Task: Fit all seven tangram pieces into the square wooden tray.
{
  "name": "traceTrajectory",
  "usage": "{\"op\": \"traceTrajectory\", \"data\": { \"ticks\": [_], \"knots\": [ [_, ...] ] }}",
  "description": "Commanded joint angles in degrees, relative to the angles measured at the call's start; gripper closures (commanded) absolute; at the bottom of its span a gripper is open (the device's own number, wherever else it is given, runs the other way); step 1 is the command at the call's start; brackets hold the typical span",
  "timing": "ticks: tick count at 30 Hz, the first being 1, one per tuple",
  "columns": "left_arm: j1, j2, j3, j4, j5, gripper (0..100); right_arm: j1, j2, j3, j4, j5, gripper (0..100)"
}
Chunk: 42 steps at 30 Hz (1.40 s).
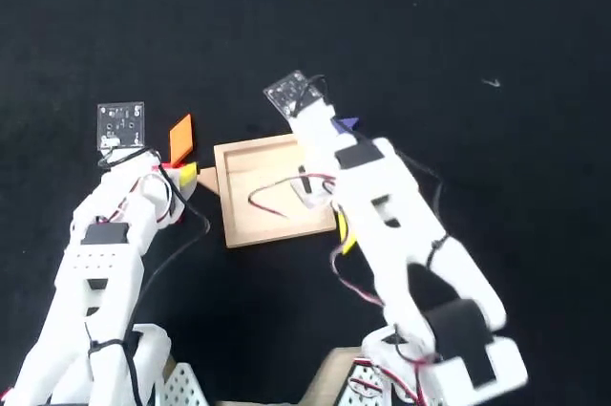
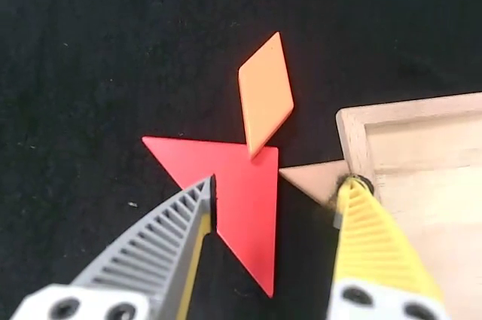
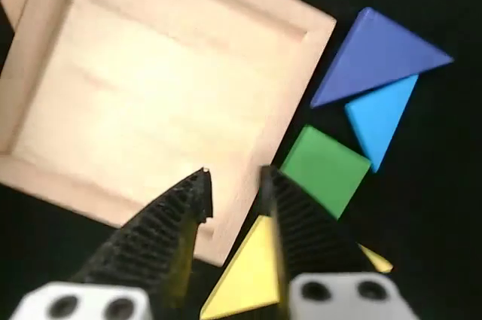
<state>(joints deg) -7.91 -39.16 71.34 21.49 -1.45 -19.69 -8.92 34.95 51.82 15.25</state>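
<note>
The left gripper [image 2: 279, 184] is spread wide with nothing gripped. The red triangle [image 2: 241, 196] is seen between its fingers, touched by the orange parallelogram [image 2: 265, 94], with the tan triangle [image 2: 312, 178] at the corner of the wooden tray [image 2: 352, 139]. The right gripper [image 3: 234, 177] is parted narrowly, empty, over the tray wall. The yellow triangle [image 3: 248, 275], green square [image 3: 325, 168], light blue triangle [image 3: 379, 117] and dark blue triangle [image 3: 373, 53] are grouped just outside it.
</note>
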Motion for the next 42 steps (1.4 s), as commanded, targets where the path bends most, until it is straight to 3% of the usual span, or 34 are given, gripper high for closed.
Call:
{"op": "traceTrajectory", "data": {
  "ticks": [1, 9, 18, 35, 42],
  "knots": [
    [-0.40, -0.79, -0.04, -1.76, 0.70, 74, -0.88, 5.67, -9.71, 1.67, -1.67, 81.4],
    [-0.48, -1.05, 0.40, -1.67, 0.70, 74, -0.53, 19.91, -21.32, 2.99, -3.43, 85.0],
    [-0.04, -1.23, 0.57, -1.32, 0.70, 74, 4.48, 23.87, -24.66, 2.64, -3.25, 85.3],
    [0.04, -1.49, 1.36, -1.76, 0.70, 74, 4.57, 34.07, -34.07, 3.78, -3.25, 85.5],
    [0.04, -1.49, 1.36, -1.76, 0.70, 74, 4.57, 34.24, -34.07, 3.87, -3.25, 96.8]
  ]
}}
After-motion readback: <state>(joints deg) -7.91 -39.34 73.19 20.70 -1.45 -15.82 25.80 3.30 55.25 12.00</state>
